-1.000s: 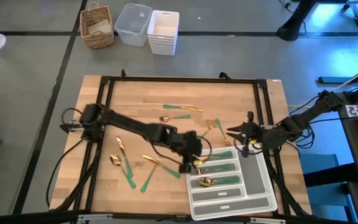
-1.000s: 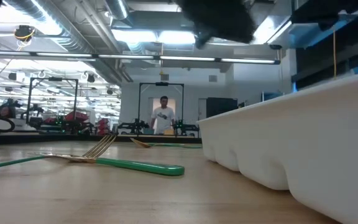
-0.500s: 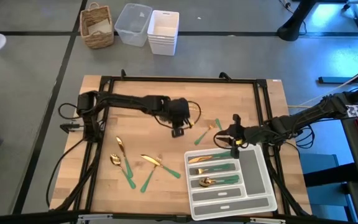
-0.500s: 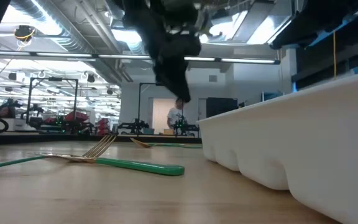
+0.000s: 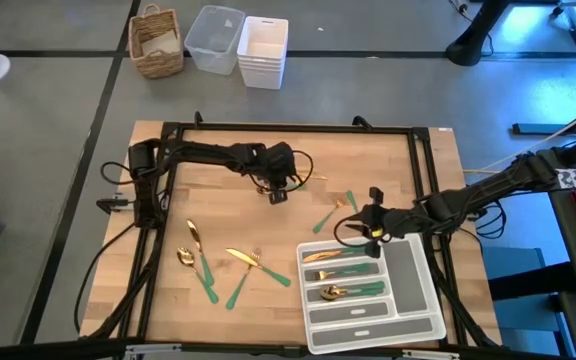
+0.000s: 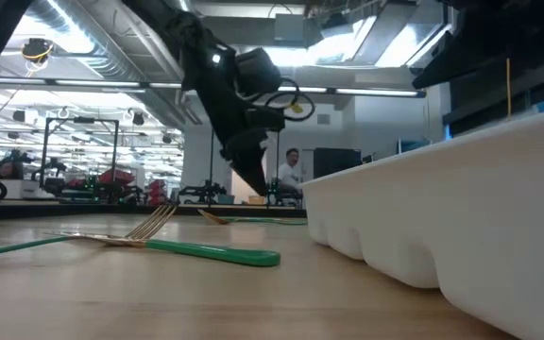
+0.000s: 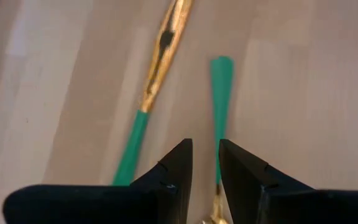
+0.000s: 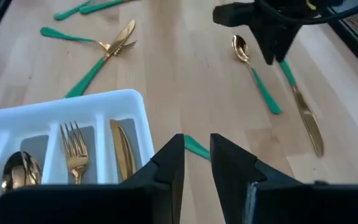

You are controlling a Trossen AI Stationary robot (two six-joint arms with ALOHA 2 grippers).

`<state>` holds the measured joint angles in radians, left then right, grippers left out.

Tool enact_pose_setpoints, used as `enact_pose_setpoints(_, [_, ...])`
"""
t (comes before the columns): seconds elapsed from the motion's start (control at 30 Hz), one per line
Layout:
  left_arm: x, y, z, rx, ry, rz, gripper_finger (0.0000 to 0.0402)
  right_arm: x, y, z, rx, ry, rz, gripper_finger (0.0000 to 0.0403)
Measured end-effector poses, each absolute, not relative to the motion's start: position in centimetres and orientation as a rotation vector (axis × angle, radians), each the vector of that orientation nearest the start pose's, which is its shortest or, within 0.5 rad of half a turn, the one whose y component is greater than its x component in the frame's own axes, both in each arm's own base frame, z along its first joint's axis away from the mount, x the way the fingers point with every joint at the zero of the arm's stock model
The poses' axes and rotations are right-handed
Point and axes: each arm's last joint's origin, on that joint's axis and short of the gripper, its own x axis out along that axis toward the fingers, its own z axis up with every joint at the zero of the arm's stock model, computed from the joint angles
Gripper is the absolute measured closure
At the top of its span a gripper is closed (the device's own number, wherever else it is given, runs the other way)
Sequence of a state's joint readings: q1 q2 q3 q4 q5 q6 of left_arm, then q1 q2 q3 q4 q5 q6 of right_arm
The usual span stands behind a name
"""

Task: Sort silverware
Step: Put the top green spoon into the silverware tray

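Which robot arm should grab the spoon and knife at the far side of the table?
Probably the left. Its claw hovers right over that spoon and knife, fingers slightly apart. The right claw sits by the white tray, farther away.

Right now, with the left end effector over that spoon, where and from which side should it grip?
Take the spoon by the middle of its slim green handle, coming straight down, fingers closing across it. It lies flat on the table, and the left end effector lines up with the handle. The knife lies close alongside, so stay centred.
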<state>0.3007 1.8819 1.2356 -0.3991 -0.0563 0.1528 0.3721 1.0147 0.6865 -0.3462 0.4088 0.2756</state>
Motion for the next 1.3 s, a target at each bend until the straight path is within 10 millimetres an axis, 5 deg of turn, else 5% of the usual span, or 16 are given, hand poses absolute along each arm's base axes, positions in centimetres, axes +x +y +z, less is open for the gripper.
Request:
enact_pose_setpoints(0.93, [34.2, 11.0, 13.0, 0.005, 1.153, 0.214, 0.0330, 20.2, 6.7, 23.7, -0.011, 0.657, -0.124, 0.0323])
enact_pose_setpoints(1.17, [34.3, 11.2, 12.9, -0.012, 1.128, 0.230, 0.0390, 20.2, 6.7, 23.7, -0.010, 0.656, -0.124, 0.0323])
enact_pose_setpoints(1.3, [34.3, 11.2, 12.9, -0.037, 1.124, 0.249, 0.0389, 20.2, 6.7, 23.7, -0.011, 0.657, -0.124, 0.0323])
